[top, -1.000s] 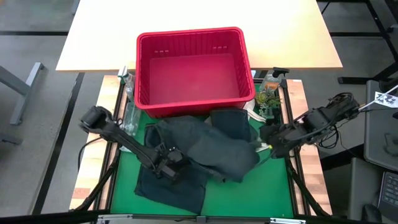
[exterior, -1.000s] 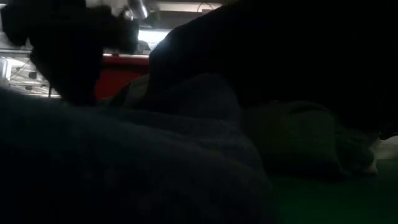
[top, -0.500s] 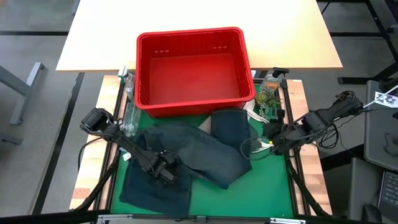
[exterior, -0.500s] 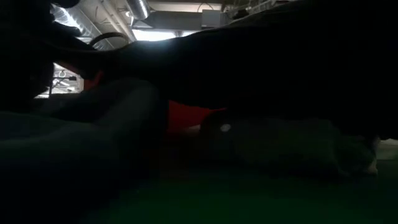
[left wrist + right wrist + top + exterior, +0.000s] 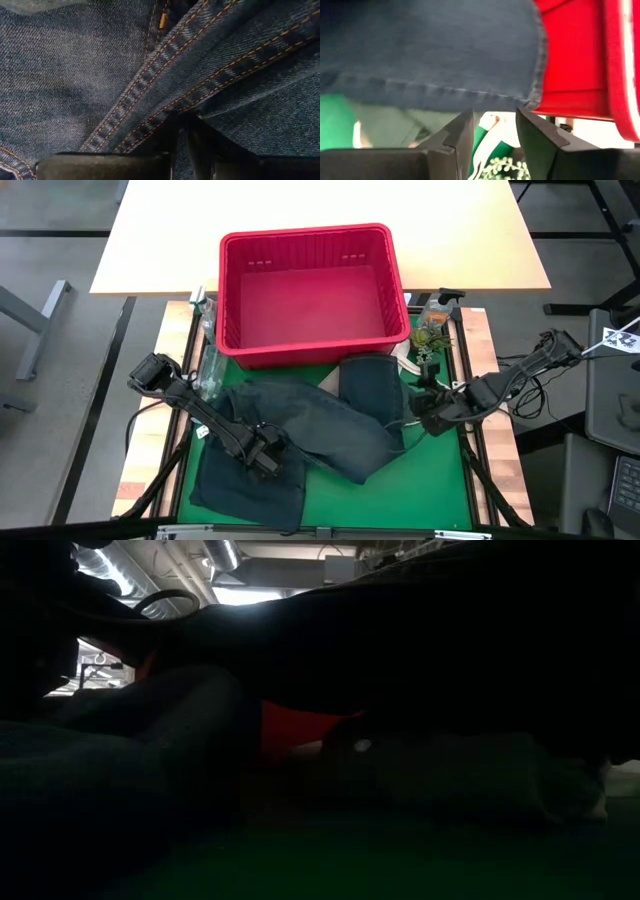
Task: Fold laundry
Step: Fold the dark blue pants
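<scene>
Dark blue denim jeans (image 5: pixel 300 420) lie spread on the green mat (image 5: pixel 420 480) in front of the red basket (image 5: pixel 305 232). One leg (image 5: pixel 370 385) reaches toward the basket. My left gripper (image 5: pixel 262 454) is low on the jeans near their left part, shut on denim (image 5: pixel 100 75). My right gripper (image 5: pixel 420 410) is open at the mat's right side, just right of that leg. The leg's hem (image 5: pixel 445 60) shows ahead of its fingers in the right wrist view. A pale olive cloth (image 5: pixel 385 122) lies under the leg. My left gripper pinches a raised, double-stitched seam fold of the jeans (image 5: pixel 165 107) between its two shut fingers (image 5: pixel 200 145). It comes at the fold from above, slanting. The jeans lie on the mat around the hold.
The red slatted basket (image 5: pixel 575 60) stands at the mat's far side. A clear bottle (image 5: pixel 207 350) stands at its left. A spray bottle and a small plant (image 5: pixel 432 325) stand at its right. Bare green mat lies at the near right.
My left gripper has gone a little toward the table's near-left with the jeans. The bunched heap on the jeans' right has flattened out, and the jeans have slid toward the near left. My right gripper has moved slightly left toward the jeans leg.
</scene>
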`<state>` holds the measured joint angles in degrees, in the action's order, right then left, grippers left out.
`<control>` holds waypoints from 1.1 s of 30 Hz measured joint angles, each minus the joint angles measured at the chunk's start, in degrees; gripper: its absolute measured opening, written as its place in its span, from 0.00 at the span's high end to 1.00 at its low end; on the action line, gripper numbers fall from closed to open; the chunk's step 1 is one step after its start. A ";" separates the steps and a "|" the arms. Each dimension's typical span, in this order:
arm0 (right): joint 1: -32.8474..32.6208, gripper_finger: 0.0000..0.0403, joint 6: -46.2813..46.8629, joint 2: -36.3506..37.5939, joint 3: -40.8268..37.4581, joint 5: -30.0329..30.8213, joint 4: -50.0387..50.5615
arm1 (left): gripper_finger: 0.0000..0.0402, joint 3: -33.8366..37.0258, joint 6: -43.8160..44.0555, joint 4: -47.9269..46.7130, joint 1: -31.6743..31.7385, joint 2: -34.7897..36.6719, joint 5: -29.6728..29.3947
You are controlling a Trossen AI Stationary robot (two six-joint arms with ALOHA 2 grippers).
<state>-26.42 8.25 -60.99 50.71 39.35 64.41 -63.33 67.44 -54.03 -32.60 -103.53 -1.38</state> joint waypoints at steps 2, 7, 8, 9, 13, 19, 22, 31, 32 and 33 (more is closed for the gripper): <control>1.76 0.64 0.27 0.00 -0.19 1.24 -0.99 | 0.92 0.00 -0.02 0.21 0.00 0.00 -0.14; 10.77 0.64 -1.25 0.02 -0.16 -3.75 -4.43 | 0.92 0.00 -0.02 0.34 0.00 0.04 -0.40; 13.09 0.64 -2.53 0.02 -0.16 -5.64 -5.40 | 0.92 0.00 -0.02 0.36 0.02 0.04 -0.42; 15.44 0.64 -3.95 0.01 -0.16 -7.76 -6.58 | 0.92 0.00 -0.02 0.39 0.02 0.04 -0.44; 25.81 0.64 -8.53 0.00 -0.16 -14.23 -13.12 | 0.92 0.00 -0.02 0.50 0.02 0.04 -0.60; 39.06 0.64 -8.49 -0.12 -0.14 -22.81 -18.51 | 0.92 0.00 0.00 0.65 0.02 0.07 -0.66; 43.53 0.64 -8.48 -0.47 -0.14 -25.79 -18.48 | 0.92 0.00 0.02 0.67 0.02 0.07 -0.76; 49.49 0.64 -8.50 -4.85 -0.05 -30.29 -18.08 | 0.92 -0.03 1.49 0.72 0.02 0.09 -1.72; 49.67 0.64 -8.55 -5.55 -0.01 -30.13 -18.17 | 0.92 -0.04 1.49 0.73 0.02 0.09 -1.96; 49.73 0.64 -8.67 -6.07 0.02 -30.15 -18.34 | 0.92 -0.04 1.49 0.73 0.02 0.09 -2.12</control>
<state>23.31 -0.42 -67.06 50.73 9.20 46.08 -63.37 68.93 -53.30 -32.58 -103.44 -3.50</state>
